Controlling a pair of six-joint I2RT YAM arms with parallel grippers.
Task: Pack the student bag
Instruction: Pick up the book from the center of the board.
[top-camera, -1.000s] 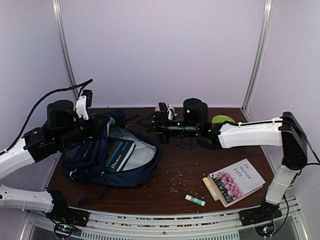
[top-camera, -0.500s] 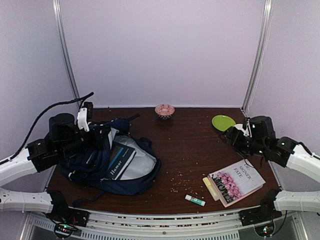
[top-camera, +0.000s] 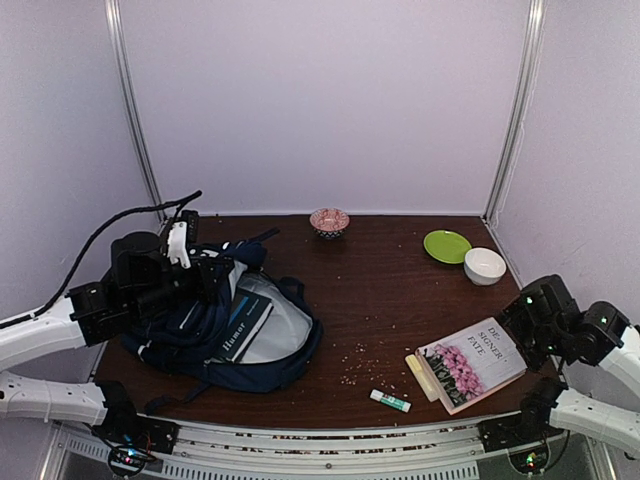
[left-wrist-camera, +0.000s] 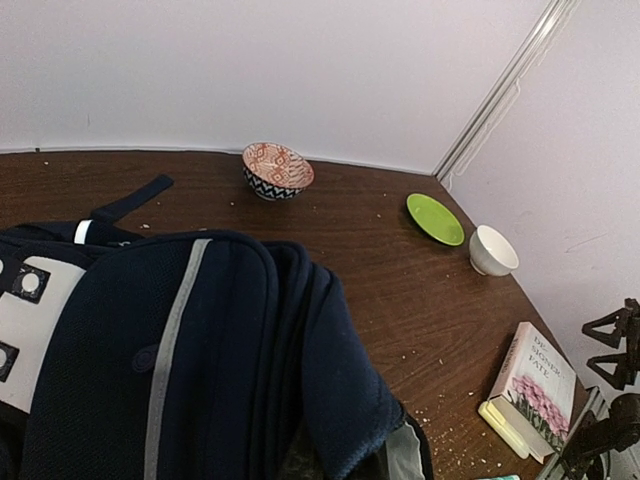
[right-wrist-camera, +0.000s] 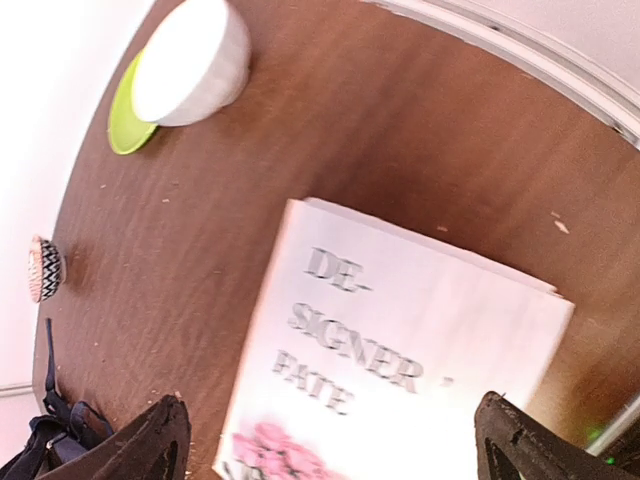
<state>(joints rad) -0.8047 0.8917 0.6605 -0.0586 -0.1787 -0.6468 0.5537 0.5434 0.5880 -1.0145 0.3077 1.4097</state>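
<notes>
On the brown table (top-camera: 370, 290) the student bag (top-camera: 255, 370) lay at nine o'clock, Humor book (top-camera: 238, 330) inside, left gripper (top-camera: 205, 272) pinching its rim; right gripper (right-wrist-camera: 335, 450) gaped over the unpacked flowered book (top-camera: 475, 365) at four o'clock.

In the right wrist view the white book (right-wrist-camera: 400, 340) runs off the bottom edge, and its lettering is blurred. Left of that book, the specks (top-camera: 352, 352) are too small for me to name. Farther left, the student bag (top-camera: 180, 330) hides my left gripper (top-camera: 225, 275) fingertips.
</notes>
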